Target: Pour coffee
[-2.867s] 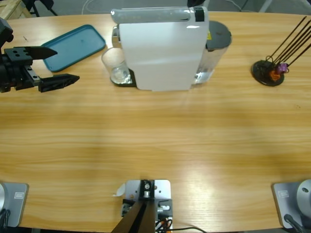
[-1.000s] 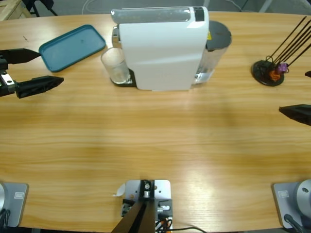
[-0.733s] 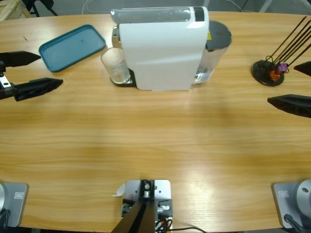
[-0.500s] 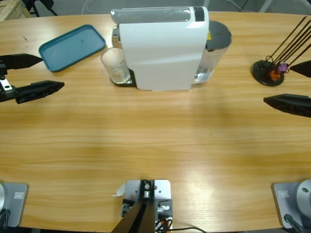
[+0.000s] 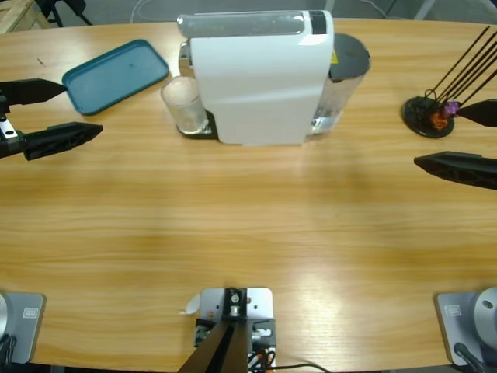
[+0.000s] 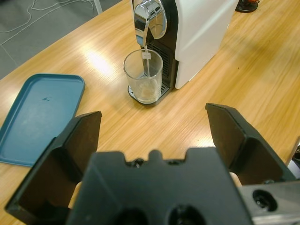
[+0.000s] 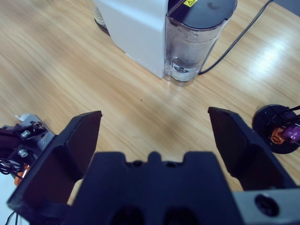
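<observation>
- The high view looks straight down on my worktop (image 5: 248, 225), with the coffee machine (image 5: 256, 78) at the far edge.
- My left wrist camera looks along my left hand (image 6: 152, 122), down toward the machine's spout side and the glass (image 6: 143, 77).
- My right wrist camera looks along my right hand (image 7: 154, 126) at the machine's water tank (image 7: 194, 40).
- All three views share the machine.

White coffee machine (image 5: 256, 78), teal tray (image 5: 115, 75), clear glass (image 5: 184, 107), wood-grain table (image 5: 248, 225).

Clear glass cup (image 6: 143, 76), glossy wood table (image 5: 233, 225)
</observation>
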Motion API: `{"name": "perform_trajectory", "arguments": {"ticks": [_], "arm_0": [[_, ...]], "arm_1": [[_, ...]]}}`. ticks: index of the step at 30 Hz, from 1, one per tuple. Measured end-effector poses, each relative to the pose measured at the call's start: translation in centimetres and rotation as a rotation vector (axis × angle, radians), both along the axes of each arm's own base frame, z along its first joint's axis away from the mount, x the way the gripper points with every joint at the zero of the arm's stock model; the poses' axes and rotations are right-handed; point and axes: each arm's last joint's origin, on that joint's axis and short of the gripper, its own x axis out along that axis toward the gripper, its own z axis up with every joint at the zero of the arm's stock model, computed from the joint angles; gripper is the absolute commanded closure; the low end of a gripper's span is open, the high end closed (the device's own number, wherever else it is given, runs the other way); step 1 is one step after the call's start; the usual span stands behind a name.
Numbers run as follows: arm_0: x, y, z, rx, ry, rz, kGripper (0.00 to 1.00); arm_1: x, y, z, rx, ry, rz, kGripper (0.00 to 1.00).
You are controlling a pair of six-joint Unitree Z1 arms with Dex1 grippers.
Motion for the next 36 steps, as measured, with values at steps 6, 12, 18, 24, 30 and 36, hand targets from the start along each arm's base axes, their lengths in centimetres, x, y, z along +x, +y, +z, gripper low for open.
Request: {"name": "perform_trajectory", "arguments": {"ticks": [6, 12, 18, 24, 30, 36], "arm_0": [[0.1, 0.0, -0.1, 0.002, 0.002, 0.000, 0.032], [0.0, 0.0, -0.3, 0.004, 0.013, -0.008, 0.032], [-0.2, 0.0, -0.7, 0.011, 0.023, -0.009, 0.032], [-0.2, 0.1, -0.8, 0.013, 0.027, -0.010, 0.032], [-0.3, 0.1, -0.8, 0.011, 0.025, -0.011, 0.032], [-0.3, 0.1, -0.9, 0.010, 0.028, -0.014, 0.032]], "arm_1": [[0.0, 0.1, 0.0, 0.009, 0.003, 0.005, 0.002], [0.1, -1.3, -0.4, -0.052, -0.060, -0.221, 0.000], [-1.2, -1.4, -1.6, -0.021, -0.184, 0.002, 0.000], [-1.6, -0.7, -1.3, 0.066, -0.051, 0.179, 0.000], [-0.5, -0.4, -1.7, 0.080, -0.003, 0.198, 0.000], [0.1, -0.8, -1.5, 0.068, -0.035, 0.107, 0.000]]}}
